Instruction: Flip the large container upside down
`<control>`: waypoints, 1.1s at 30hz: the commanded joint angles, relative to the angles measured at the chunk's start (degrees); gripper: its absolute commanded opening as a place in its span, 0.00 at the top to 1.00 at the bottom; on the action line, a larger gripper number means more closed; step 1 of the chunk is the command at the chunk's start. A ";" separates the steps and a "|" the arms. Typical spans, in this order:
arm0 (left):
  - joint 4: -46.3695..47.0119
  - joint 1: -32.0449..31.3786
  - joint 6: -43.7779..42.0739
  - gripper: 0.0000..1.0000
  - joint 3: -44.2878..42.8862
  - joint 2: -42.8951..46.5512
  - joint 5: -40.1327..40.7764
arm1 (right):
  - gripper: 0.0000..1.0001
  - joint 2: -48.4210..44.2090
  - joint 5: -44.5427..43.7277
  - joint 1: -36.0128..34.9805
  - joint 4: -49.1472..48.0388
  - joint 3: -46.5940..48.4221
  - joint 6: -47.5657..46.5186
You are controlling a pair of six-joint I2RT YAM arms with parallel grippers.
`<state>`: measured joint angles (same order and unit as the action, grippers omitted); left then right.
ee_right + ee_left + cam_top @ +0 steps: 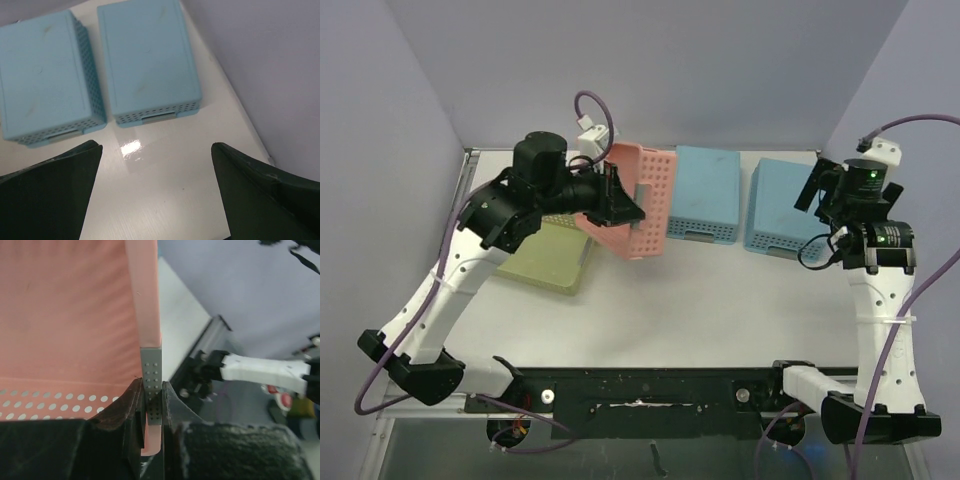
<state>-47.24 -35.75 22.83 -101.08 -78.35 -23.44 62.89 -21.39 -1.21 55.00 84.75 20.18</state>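
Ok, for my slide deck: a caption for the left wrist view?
Left gripper shut on the rim of the pink perforated plastic container.

Perforated matt plastic pink container (642,200), glossy table (720,290)

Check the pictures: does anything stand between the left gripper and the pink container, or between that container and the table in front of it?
Nothing visible does. The left gripper is shut on the rim of the pink container; the green container and nearest blue container sit beside it, not on the table in front.
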 commanded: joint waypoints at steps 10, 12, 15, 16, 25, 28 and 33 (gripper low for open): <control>90.04 -4.92 57.45 1.00 32.77 0.97 -33.36 | 0.02 0.72 3.16 8.22 0.23 4.87 0.66; 95.08 -4.86 61.21 1.00 33.99 -0.97 -33.39 | 0.02 -0.05 3.27 8.23 -0.04 3.60 1.73; 105.82 -5.41 68.89 1.00 36.60 -4.38 -32.93 | 0.02 -0.88 3.07 8.38 0.03 2.20 1.81; 109.74 -5.54 71.69 1.00 37.80 -5.54 -32.78 | 0.02 -0.98 3.02 8.46 0.28 2.11 1.68; 122.97 -9.46 78.07 1.00 41.29 -15.72 -31.78 | 0.02 -2.14 2.95 8.45 1.19 1.17 1.74; 131.91 -9.23 84.16 1.00 41.80 -18.87 -31.56 | 0.02 -2.03 4.57 8.46 1.83 1.55 2.04; 142.55 -8.10 93.58 1.00 46.69 -24.03 -28.91 | 0.02 -2.87 5.86 8.48 1.68 0.05 2.55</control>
<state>77.80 -44.93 107.61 -56.69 -100.51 -55.29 61.63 -16.91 6.83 57.69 85.49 22.06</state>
